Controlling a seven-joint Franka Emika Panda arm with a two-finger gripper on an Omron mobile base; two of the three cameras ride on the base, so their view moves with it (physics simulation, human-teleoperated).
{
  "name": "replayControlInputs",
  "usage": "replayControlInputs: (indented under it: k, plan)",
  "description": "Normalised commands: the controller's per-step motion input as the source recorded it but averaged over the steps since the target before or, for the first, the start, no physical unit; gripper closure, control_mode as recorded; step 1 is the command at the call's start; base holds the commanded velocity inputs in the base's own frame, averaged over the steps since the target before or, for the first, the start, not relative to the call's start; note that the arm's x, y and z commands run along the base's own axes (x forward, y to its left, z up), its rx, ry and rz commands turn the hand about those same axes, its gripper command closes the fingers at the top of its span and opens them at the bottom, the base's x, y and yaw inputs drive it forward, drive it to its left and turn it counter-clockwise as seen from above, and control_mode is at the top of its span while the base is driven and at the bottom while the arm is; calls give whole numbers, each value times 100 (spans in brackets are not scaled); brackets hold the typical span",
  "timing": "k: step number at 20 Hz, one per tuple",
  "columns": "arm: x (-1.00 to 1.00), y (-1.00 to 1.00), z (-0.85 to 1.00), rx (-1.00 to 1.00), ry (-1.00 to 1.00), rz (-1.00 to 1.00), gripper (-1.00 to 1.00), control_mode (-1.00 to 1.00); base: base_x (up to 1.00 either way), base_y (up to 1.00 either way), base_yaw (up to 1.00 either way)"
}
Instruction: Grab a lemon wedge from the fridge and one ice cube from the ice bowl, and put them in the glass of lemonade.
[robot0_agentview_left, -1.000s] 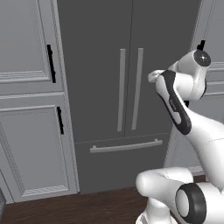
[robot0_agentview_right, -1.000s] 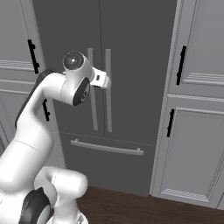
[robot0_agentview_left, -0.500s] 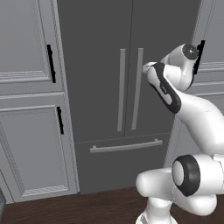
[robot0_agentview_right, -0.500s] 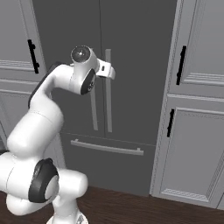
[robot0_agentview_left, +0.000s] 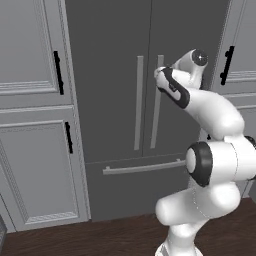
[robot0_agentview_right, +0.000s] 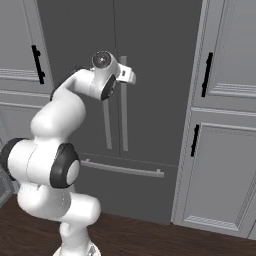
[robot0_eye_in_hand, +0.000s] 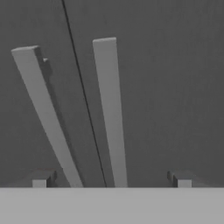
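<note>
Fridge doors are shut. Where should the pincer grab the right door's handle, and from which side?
Grip the right door handle, the vertical bar nearest the centre seam, near its upper part, probably straight from the front. The open pincer is still short of it; the bar looks slim enough to fit between the fingers.

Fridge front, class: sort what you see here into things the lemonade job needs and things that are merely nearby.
Needed for the job:
- fridge, doors closed
- its two upright bar handles
- gripper, open, facing the handles

Merely nearby:
- panelled cabinets with black handles
- drawer handle
- wooden floor
</note>
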Motion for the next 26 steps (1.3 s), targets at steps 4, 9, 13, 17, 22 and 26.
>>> replayControlInputs:
  k: [4,9,13,17,22,26]
  plan:
    - [99,-2,-26,0,0,0,-100,-100,0,0,0]
    - [89,-7,-28,0,0,0,-100,-100,0,0,0]
    - [83,-17,-21,0,0,0,-100,-100,0,0,0]
    - [86,-18,-22,0,0,0,-100,-100,0,0,0]
    - [80,-6,-52,0,-9,0,-100,-100,0,0,0]
    - [69,0,-62,0,-15,0,100,-100,0,0,0]
